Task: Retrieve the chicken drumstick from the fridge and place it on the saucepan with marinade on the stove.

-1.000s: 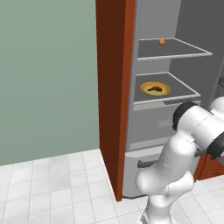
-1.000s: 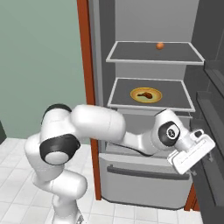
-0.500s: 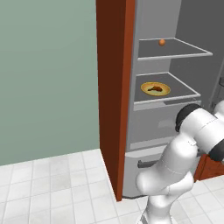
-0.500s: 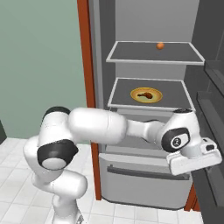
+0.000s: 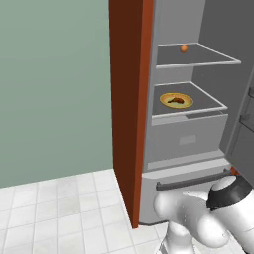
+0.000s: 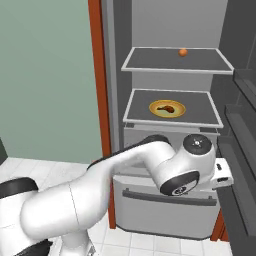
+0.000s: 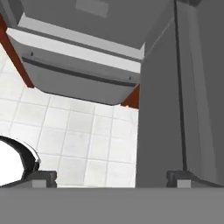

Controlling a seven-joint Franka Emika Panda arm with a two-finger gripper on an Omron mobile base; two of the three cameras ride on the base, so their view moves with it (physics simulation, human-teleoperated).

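Observation:
The fridge (image 5: 188, 139) stands open. On its lower shelf a yellow plate (image 6: 167, 108) carries the small brown chicken drumstick (image 6: 166, 107), also seen as the drumstick (image 5: 175, 100) from the left. My gripper (image 7: 111, 178) is open, fingertips (image 7: 41, 176) wide apart with nothing between them. It hangs low in front of the fridge's bottom drawer (image 7: 83, 78), well below the drumstick's shelf and beside the open door (image 6: 242, 130). The saucepan, marinade and stove are out of view.
A small orange ball (image 6: 183, 52) lies on the upper shelf. A red-brown wood panel (image 5: 129, 109) flanks the fridge on the left. My arm's wrist (image 6: 187, 172) crosses in front of the drawer. White floor tiles (image 7: 83, 135) lie below.
The arm has sunk lower and its wrist has turned, still beside the open door. The gripper has stayed open. The drumstick and plate have not moved.

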